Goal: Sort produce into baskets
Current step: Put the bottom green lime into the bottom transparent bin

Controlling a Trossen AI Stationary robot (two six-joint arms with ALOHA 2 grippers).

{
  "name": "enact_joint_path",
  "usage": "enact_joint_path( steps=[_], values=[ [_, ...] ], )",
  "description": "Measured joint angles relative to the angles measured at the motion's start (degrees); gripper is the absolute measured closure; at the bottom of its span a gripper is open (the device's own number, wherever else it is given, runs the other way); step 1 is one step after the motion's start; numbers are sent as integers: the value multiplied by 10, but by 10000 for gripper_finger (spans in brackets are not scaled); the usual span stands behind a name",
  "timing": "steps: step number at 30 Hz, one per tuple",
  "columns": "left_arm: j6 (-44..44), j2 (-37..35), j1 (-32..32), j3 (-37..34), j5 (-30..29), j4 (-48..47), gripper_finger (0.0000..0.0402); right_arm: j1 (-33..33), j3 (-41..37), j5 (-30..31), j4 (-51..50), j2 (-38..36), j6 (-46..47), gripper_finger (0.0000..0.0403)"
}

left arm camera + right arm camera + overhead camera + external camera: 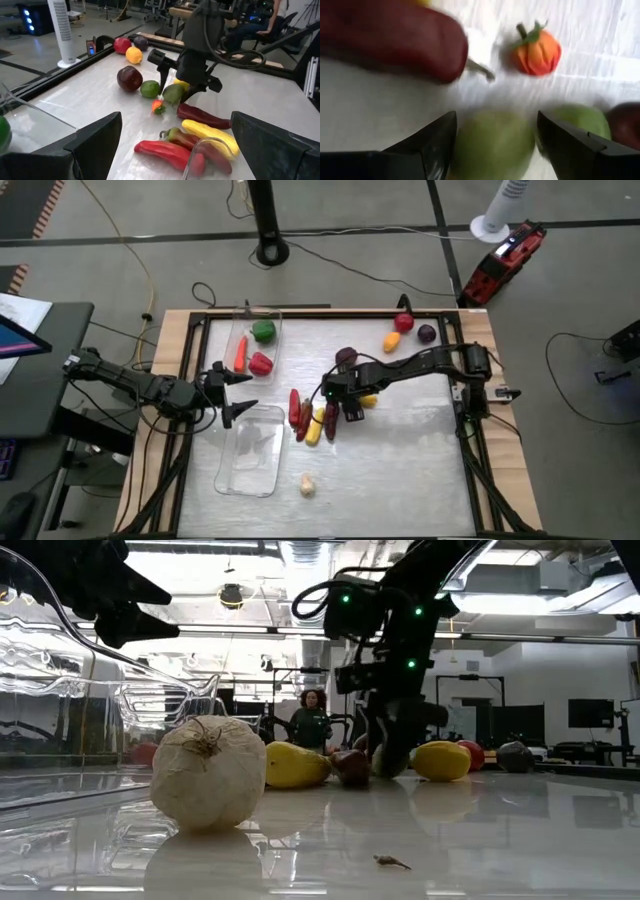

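My right gripper (338, 395) is open and points down over the produce cluster at mid-table. Its fingers stand on either side of a pale green fruit (492, 142), which rests on the table (172, 93). Beside it lie a second green fruit (150, 89), a small orange fruit (538, 51), a dark red fruit (129, 78) and red and yellow peppers (207, 132). My left gripper (250, 391) is open and empty, between the far tray (268, 322), which holds three pieces, and the near tray (250, 452). A white garlic (307, 486) lies near the front. My right gripper comes at the pale green fruit from above, one finger (437, 142) on each side of it. The fruit rests on the table. I cannot tell whether the fingers touch it.
A yellow fruit (392, 340), a red one (403, 322) and a dark purple one (427, 333) lie at the far right of the table. A dark frame (470, 430) edges the table. A person sits in the room behind (312, 720).
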Motion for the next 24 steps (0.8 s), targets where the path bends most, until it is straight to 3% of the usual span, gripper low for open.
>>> enact_joint_path(
  steps=[6,14,19,24],
  values=[
    [0,0,0,0,0,0,41,1,0,4,-8,3,5,129],
    [-3,0,0,0,0,1,41,1,23,0,-45,4,2,206],
    [-19,0,0,24,16,-22,41,17,120,-56,-101,2,30,195],
    [-1,0,0,47,17,-37,41,65,179,-85,-42,1,29,170]
  ],
)
